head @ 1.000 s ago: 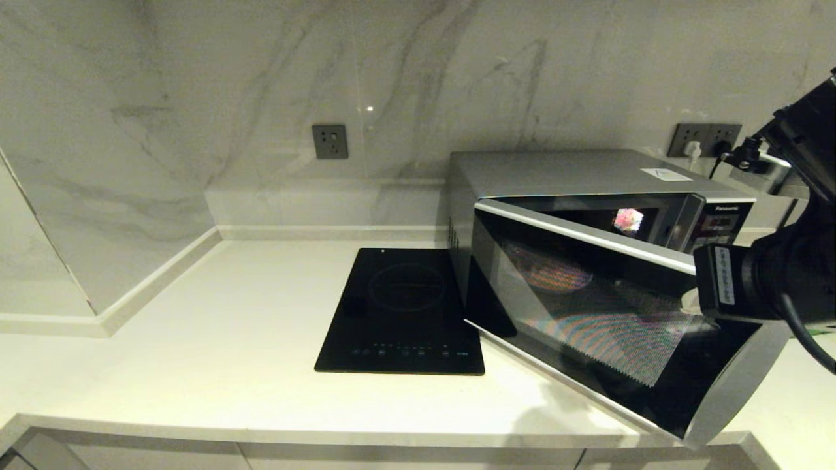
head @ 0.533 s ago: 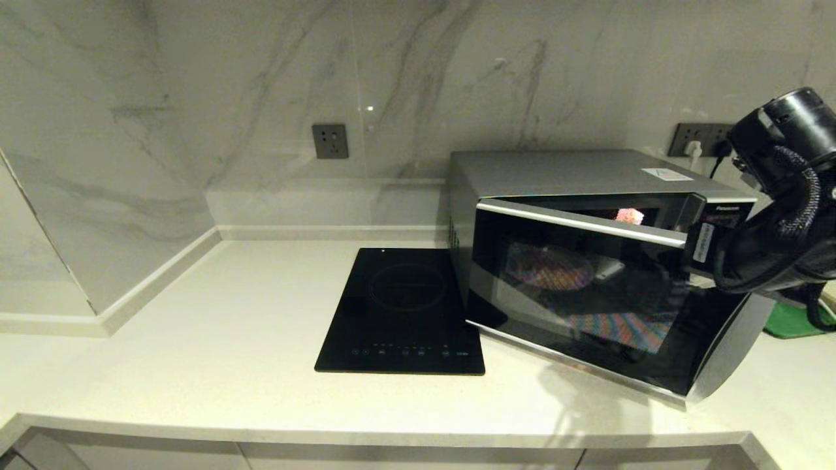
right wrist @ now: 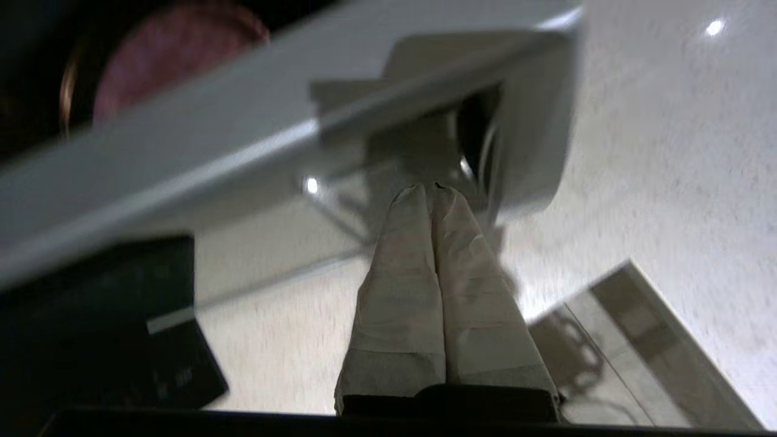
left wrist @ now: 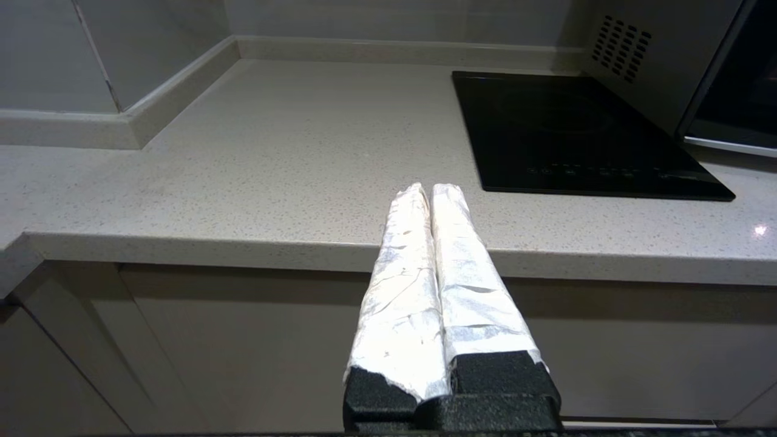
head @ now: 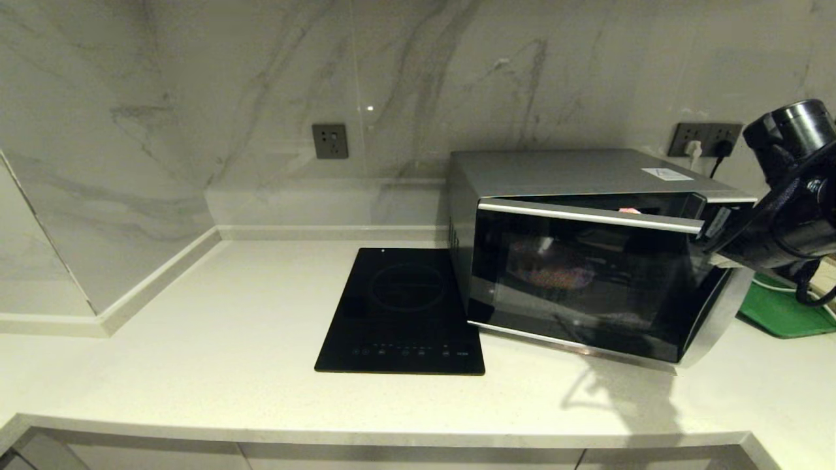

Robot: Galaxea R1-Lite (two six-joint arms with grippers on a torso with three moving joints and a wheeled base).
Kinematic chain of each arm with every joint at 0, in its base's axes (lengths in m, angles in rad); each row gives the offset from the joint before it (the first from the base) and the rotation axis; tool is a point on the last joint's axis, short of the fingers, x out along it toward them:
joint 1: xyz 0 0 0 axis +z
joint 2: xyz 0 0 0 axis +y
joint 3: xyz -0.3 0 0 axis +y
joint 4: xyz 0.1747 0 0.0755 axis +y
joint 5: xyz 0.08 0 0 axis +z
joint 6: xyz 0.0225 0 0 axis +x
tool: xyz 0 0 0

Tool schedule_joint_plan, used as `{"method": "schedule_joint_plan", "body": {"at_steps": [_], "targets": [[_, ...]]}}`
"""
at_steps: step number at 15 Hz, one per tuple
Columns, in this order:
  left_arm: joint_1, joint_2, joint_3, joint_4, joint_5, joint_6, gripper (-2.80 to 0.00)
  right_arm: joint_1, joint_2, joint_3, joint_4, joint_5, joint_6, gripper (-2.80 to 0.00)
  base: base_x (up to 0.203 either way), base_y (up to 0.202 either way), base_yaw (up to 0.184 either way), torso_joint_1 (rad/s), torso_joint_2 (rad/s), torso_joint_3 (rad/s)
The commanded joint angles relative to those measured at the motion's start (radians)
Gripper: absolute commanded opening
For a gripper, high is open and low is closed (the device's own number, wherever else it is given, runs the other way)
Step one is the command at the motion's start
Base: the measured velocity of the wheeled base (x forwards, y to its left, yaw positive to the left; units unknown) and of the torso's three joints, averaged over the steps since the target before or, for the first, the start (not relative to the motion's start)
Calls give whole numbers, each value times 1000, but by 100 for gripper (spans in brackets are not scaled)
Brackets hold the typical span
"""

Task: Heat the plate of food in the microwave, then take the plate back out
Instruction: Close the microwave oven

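The silver-grey microwave (head: 575,173) stands at the back right of the counter, its dark glass door (head: 588,287) almost closed, with only a narrow gap along the top. Through the glass the lavender plate of food (head: 552,271) shows dimly inside; in the right wrist view the plate (right wrist: 170,54) appears above the door's silver edge. My right gripper (right wrist: 431,189) is shut and empty, its tips against the door's handle end (right wrist: 522,139). In the head view my right arm (head: 777,228) reaches in at the door's right side. My left gripper (left wrist: 430,189) is shut and empty, parked in front of the counter edge.
A flat black induction cooktop (head: 401,310) lies left of the microwave. A green tray (head: 784,313) sits on the counter right of the microwave, behind my right arm. Wall sockets (head: 330,141) are on the marble backsplash. The counter's front edge (left wrist: 243,243) is close to my left gripper.
The microwave door has swung from partly open to almost closed. My right arm has moved back toward the microwave with the door's handle end.
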Motion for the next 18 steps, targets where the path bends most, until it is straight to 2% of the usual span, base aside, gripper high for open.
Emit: {"method": "schedule_joint_plan", "body": {"at_steps": [1,5,12,18], "targets": [[1,0,0,0,0,-1,-280,-71,36,5,-79,1,-9,-280,0,0,0,0,0,0],[1,0,0,0,0,-1,-280,-107,62,7,-128,69,-16,-280,0,0,0,0,0,0],[0,0,0,0,0,-1,-280,-106,138,-12,-287,111,-86,-280,0,0,0,0,0,0],[1,0,0,0,0,-1,-280,-106,214,-16,-411,144,-91,-280,0,0,0,0,0,0]]}}
